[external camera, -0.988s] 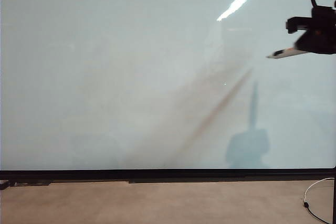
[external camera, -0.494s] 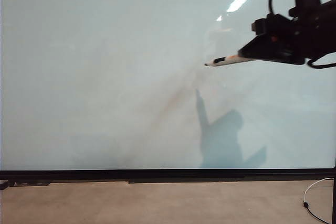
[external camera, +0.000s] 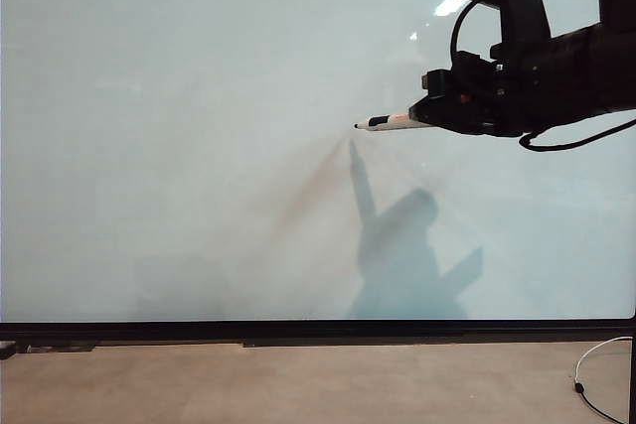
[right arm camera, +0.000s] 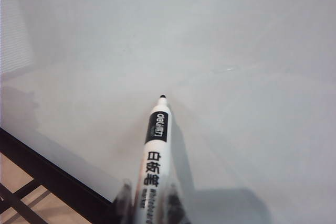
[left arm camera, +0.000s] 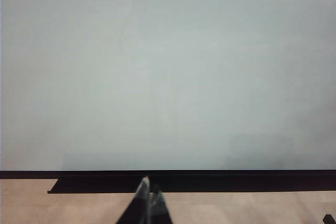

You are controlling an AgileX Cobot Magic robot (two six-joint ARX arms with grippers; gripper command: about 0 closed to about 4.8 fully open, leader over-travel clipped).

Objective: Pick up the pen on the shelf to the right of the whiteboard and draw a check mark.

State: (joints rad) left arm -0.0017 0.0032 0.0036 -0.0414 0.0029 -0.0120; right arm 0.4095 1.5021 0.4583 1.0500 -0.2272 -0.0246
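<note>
The whiteboard [external camera: 199, 146] fills the exterior view, pale and glossy with faint smudges. My right gripper [external camera: 429, 116] reaches in from the right, shut on the pen [external camera: 396, 122], a slim white marker whose black tip points left near the board's upper middle. The arm's shadow falls just below it. In the right wrist view the pen [right arm camera: 155, 150] sticks out between the fingers of the right gripper [right arm camera: 149, 205] towards the whiteboard [right arm camera: 236, 51]; I cannot tell if the tip touches. My left gripper [left arm camera: 149, 198] is shut and empty, below the board's lower frame. No check mark shows. The shelf is out of view.
The board's black lower frame [external camera: 318, 330] runs across the exterior view, with a tan surface [external camera: 298, 384] below it. A thin white cable [external camera: 596, 364] lies at the lower right. A black ledge [left arm camera: 105, 184] sits under the frame in the left wrist view.
My right arm has swung left from the board's right edge, carrying the pen towards the upper middle. Its shadow on the board has grown and shifted left.
</note>
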